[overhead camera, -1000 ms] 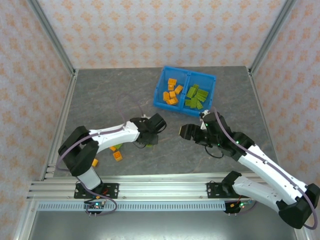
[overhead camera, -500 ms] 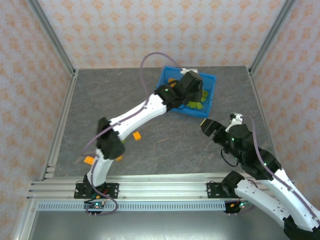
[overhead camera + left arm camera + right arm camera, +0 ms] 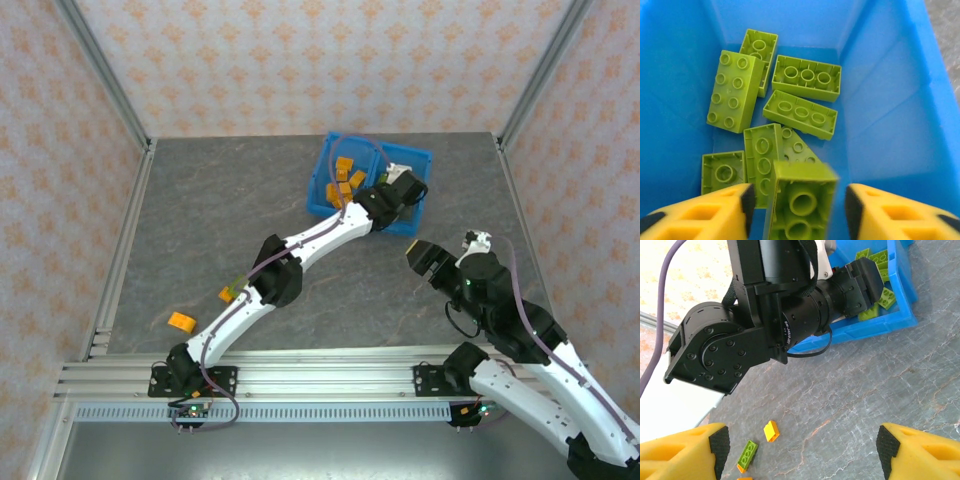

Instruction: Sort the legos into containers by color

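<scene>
Left gripper, narrowly parted around loose green lego: widen fully, hold steady over green pile, then lift straight out.

In the top view, the right compartment of the blue bin is mostly covered by the left arm, so its legos cannot be counted. In the left wrist view, one green lego is blurred and is cut off by the lower edge, as are the yellow fingers of the left gripper.
</scene>
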Motion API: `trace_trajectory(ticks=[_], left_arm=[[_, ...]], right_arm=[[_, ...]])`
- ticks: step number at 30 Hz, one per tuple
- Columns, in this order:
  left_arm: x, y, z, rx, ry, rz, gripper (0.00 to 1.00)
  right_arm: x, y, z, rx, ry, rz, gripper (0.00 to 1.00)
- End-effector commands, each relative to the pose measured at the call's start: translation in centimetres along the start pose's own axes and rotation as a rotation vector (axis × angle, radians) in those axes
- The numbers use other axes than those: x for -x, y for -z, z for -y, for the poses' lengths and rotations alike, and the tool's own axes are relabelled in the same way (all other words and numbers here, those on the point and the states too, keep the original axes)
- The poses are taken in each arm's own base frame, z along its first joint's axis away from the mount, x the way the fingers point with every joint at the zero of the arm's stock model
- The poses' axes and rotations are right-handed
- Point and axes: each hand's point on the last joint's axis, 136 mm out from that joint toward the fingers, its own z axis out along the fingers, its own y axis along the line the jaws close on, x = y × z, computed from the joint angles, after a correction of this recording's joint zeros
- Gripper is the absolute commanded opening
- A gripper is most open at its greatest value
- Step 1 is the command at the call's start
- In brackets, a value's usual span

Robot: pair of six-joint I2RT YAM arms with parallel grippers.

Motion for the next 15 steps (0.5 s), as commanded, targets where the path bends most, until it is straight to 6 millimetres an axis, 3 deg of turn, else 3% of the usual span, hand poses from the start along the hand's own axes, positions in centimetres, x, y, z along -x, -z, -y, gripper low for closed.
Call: trace_trajectory(ticks=[1, 5, 9, 13, 15], left_arm=[[6.3, 6.1, 1.3, -0.078, 0.043, 0.119, 0.6], [8.1, 9.9, 1.3, -0.119, 0.059, 0.126, 0.64], [9.1, 15.6, 0.3, -0.141, 0.049, 0.138, 0.64], [8.4, 22.0, -2.7, -0.185, 0.075, 0.184, 0.66], [6.7, 25.2, -5.1, -0.195, 0.06, 0.19, 0.68]], right_arm=[[-0.2, 0.0, 0.4, -0.01, 0.0, -0.002, 0.79], [-0.5, -0.4, 0.5, -0.017, 0.007, -0.013, 0.79], [-1.5, -1.4, 0.5, -0.028, 0.043, -0.057, 0.79], [-2.7, -2.8, 0.3, -0.049, 0.106, -0.131, 0.79], [-3.6, -3.8, -0.2, -0.042, 0.13, -0.178, 0.79]])
